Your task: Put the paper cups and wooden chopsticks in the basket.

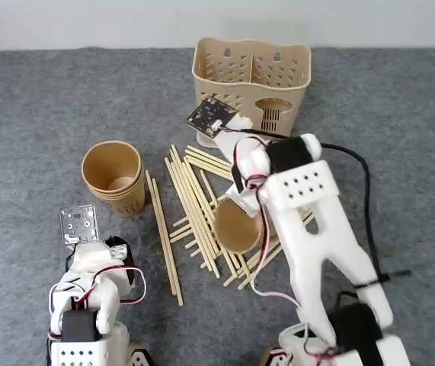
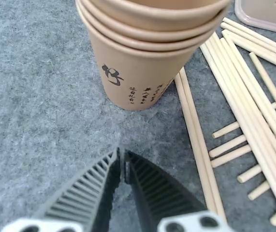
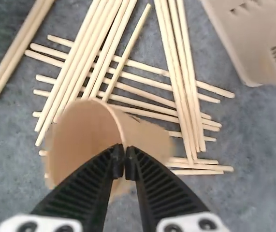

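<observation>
Carpet (image 1: 34, 114); cup (image 3: 82, 130) rim in right gripper (image 3: 123, 153)

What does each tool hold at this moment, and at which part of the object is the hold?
The right tool pinches a single paper cup by its rim. The left tool is shut on nothing, near the stacked cups.

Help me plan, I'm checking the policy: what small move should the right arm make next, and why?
Probably raise the right hand a little, clear of the chopsticks. It is shut on the rim of the paper cup, and the basket stands beyond the pile, so the cup likely needs height first.
</observation>
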